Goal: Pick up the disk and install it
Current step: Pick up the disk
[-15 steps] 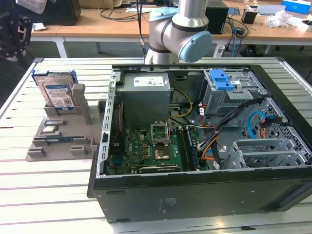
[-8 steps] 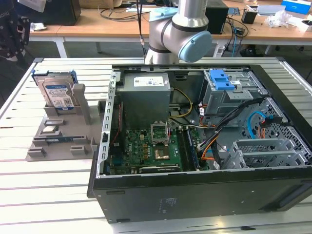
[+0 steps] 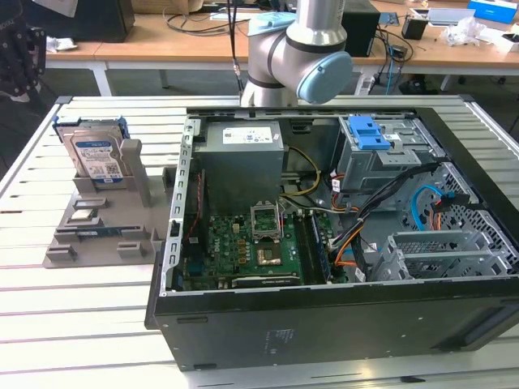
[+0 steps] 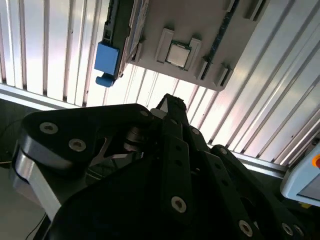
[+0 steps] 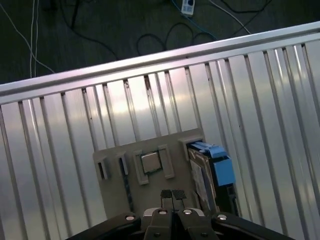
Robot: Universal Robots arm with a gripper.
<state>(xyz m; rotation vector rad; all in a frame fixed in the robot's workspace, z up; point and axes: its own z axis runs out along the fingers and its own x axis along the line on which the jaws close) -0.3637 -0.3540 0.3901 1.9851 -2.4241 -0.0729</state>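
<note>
Grey holder (image 3: 134, 172) with the disk (image 3: 96, 156) upright in its slot, gripper (image 5: 172, 194) clenched on nothing above it

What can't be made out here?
Exterior view: lower part of the disk, sunk in the grey holder.
Exterior view: inside the drive cage, covered by its blue latch.
First wrist view: the disk label, as it stands edge-on.
Second wrist view: most of the disk, cut by the edge.
</note>
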